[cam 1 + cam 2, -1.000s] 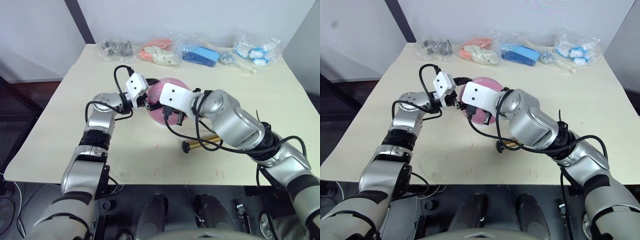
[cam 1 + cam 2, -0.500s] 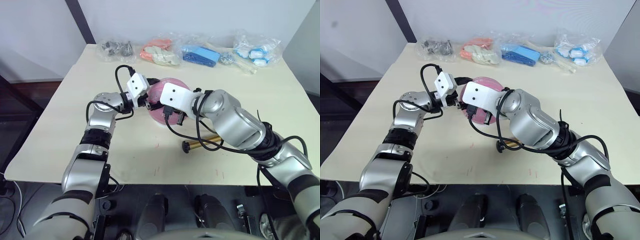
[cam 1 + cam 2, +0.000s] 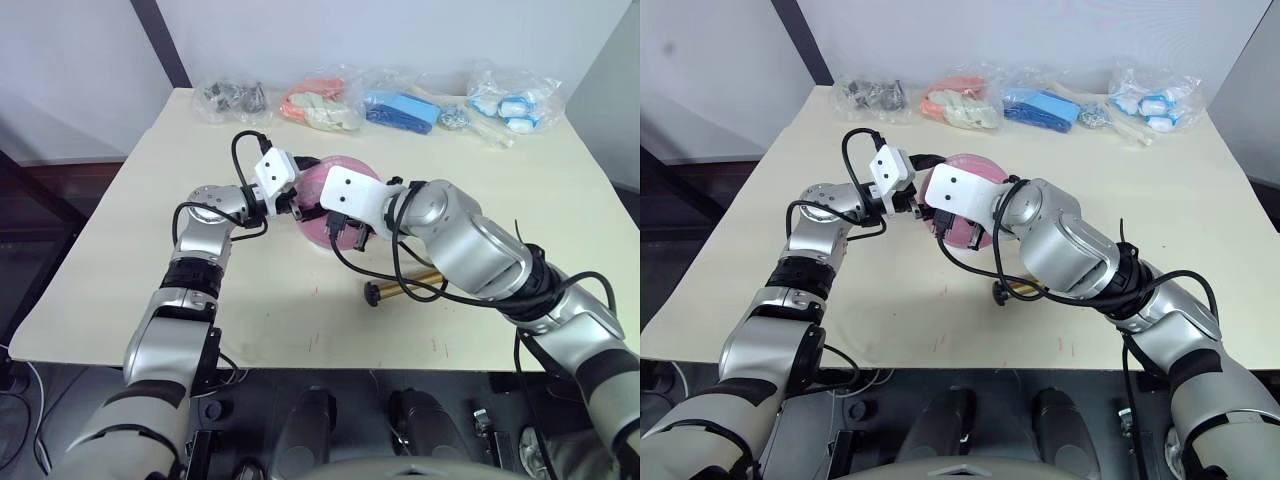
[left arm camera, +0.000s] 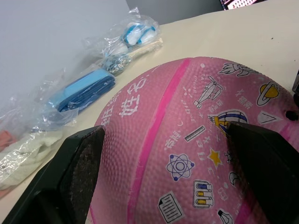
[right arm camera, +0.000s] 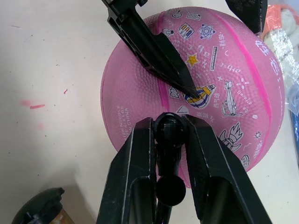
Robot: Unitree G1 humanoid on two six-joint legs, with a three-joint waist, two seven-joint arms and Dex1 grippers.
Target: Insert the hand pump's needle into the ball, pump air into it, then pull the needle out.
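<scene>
Jaws of the right gripper point(image 5: 168, 135) are clenched on the black end fitting of the thin black hose point(image 5: 169, 186), its tip pressed against the pink rubber ball with small colourful printed pictures point(image 5: 224, 88); the needle itself is hidden between the fingers. Jaws of the left gripper point(image 4: 163, 154) are spread wide and straddle the ball, one black finger point(image 4: 77, 172) against each flank, so the ball is braced rather than pinched.

Ball sits on the pale beige desk point(image 3: 500, 180), a little toward 12 o'clock from the desk's centre. In the right wrist view one left finger point(image 5: 154, 51) lies across the ball's upper face, its tip touching close to the hose fitting. Pale Chinese lettering runs along a darker pink stripe.

The slim gold-bronze metallic hand pump with black ends point(image 3: 400, 287) lies flat on the desk at 5 o'clock from the ball, near but apart, partly under the right forearm.

Along the desk's 12 o'clock edge, a row of clear plastic bags: dark metal parts point(image 3: 232, 97), orange and cream items point(image 3: 318, 105), blue items point(image 3: 400, 108), blue-and-white pieces point(image 3: 510, 103).
</scene>
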